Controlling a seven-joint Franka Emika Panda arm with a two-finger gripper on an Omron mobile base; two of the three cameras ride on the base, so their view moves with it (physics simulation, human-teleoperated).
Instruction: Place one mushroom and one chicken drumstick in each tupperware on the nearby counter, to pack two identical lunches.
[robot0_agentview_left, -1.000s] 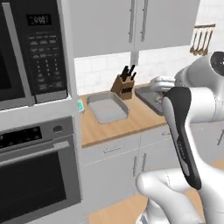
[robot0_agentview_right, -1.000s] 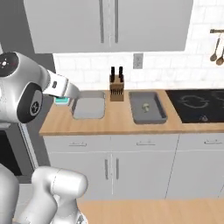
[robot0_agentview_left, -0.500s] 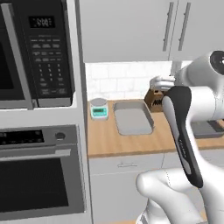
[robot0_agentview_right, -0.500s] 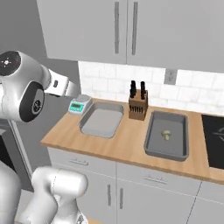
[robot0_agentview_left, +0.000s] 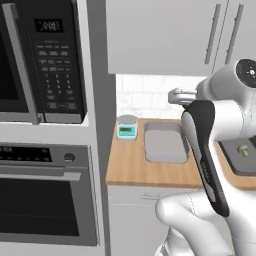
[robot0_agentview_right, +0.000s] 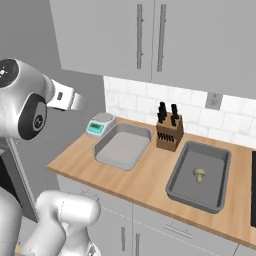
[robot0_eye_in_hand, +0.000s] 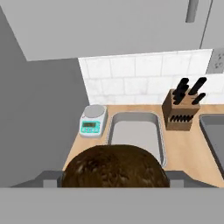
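Between the fingers of the hand (robot0_eye_in_hand: 114, 181), a brown chicken drumstick sits gripped, the jaws standing wide around its thick part. Just beyond it on the bench (robot0_eye_in_hand: 183, 146) lies the light grey tupperware (robot0_eye_in_hand: 133, 133). Left of that tub stands a scale (robot0_eye_in_hand: 93, 120); right of it a knife block (robot0_eye_in_hand: 180, 113). Farther right, the dark tupperware (robot0_agentview_right: 200, 175) holds a pale mushroom (robot0_agentview_right: 199, 174). White tiles (robot0_eye_in_hand: 131, 78) back the bench.
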